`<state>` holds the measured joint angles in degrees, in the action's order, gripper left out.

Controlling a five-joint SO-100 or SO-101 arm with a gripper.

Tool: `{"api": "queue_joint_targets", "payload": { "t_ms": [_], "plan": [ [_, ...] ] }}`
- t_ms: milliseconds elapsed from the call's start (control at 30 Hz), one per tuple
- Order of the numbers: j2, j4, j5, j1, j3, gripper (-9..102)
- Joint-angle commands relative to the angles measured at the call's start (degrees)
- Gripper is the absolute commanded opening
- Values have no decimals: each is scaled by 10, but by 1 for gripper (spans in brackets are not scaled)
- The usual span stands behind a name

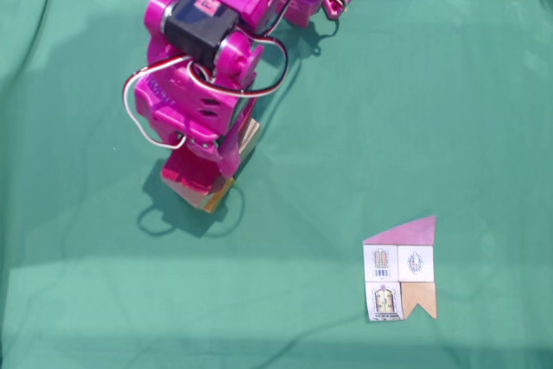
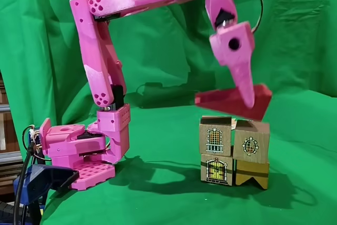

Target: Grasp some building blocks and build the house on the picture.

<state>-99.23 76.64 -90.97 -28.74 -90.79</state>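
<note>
Seen from the side, the building blocks include tan cubes (image 2: 215,136) with printed windows and a door. They stand two wide and two high on the green cloth. My pink gripper (image 2: 246,98) is shut on the flat magenta-red slab (image 2: 218,101) and holds it tilted just over the stack's top, close to touching. From above, the arm (image 1: 207,84) covers the stack, and tan cube edges (image 1: 213,199) peek out beneath it. The picture (image 1: 399,270), a small house card with a pink slanted roof, lies flat at the lower right.
Green cloth (image 1: 432,84) covers the table and the backdrop. The arm's pink base (image 2: 79,151) stands left of the stack in the side view, with a blue clamp (image 2: 42,178) and cables beside it.
</note>
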Motion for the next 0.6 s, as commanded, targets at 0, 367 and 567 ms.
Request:
{"api": "queue_joint_targets", "payload": {
  "t_ms": [0, 367, 567],
  "plan": [
    [-23, -5, 6, 4, 6, 11],
    [-17, -62, 5, 4, 0, 11],
    [-2, -68, 5, 4, -11, 11]
  ]
}}
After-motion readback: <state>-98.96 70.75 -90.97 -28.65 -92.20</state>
